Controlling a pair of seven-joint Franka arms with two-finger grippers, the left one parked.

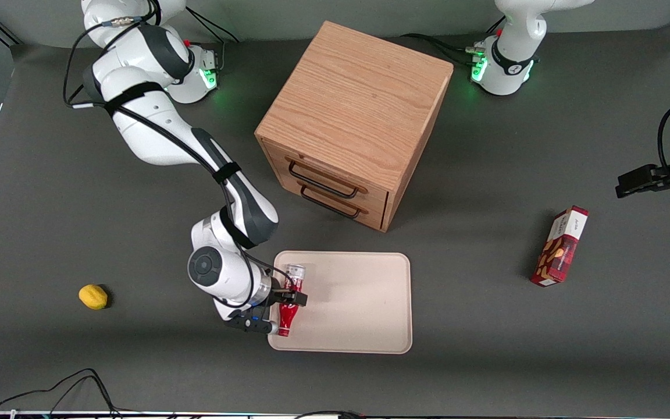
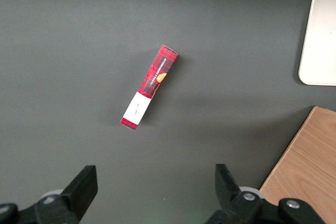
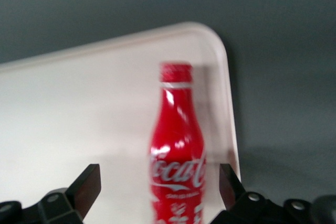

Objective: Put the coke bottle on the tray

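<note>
The coke bottle [image 1: 287, 317] lies flat on the tray [image 1: 358, 302], close to the rim at the working arm's end, with its silver-grey end farther from the front camera and its cap nearer. My right gripper [image 1: 289, 295] is low over the bottle's middle. In the right wrist view the gripper [image 3: 158, 184] is open, with its black fingers [image 3: 86, 184] standing apart on either side of the red bottle [image 3: 177, 145]. The bottle sits closer to one finger, with a gap showing on both sides. The tray [image 3: 79, 114] lies under it.
A wooden drawer cabinet [image 1: 355, 122] stands farther from the front camera than the tray. A red snack box [image 1: 562, 247] lies toward the parked arm's end and also shows in the left wrist view [image 2: 149, 87]. A yellow lemon [image 1: 93, 297] lies toward the working arm's end.
</note>
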